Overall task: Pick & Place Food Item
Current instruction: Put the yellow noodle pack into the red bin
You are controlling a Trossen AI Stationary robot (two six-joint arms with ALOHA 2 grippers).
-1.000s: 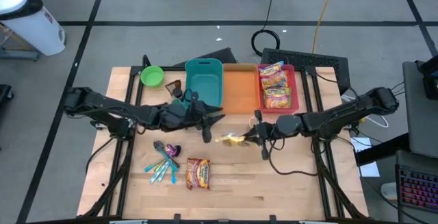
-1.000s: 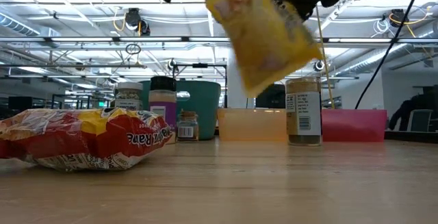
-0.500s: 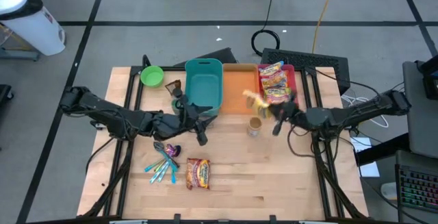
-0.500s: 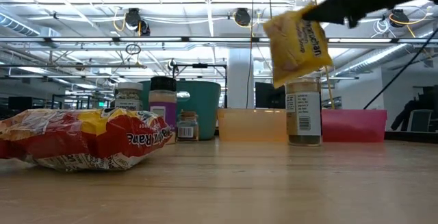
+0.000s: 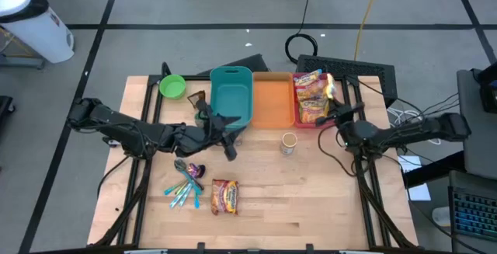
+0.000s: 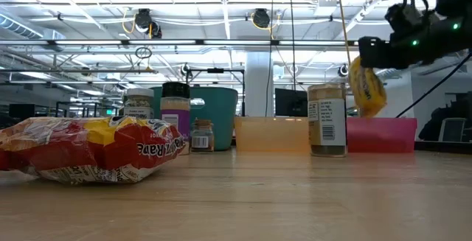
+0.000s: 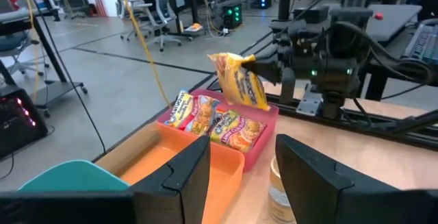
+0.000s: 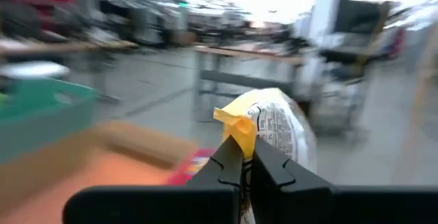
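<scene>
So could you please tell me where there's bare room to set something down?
The orange bin is bare, as is the wood right of the ramen packet. The pink bin is crowded with packets, and the right gripper holds a yellow packet there.

Green bowl (image 5: 172,86): back-left corner of the table.
Teal bin (image 5: 232,94): beside the orange bin (image 5: 272,102).
Spice jar (image 5: 289,143): upright, mid-table.
Utensils (image 5: 183,191): clustered near the front-left.
</scene>
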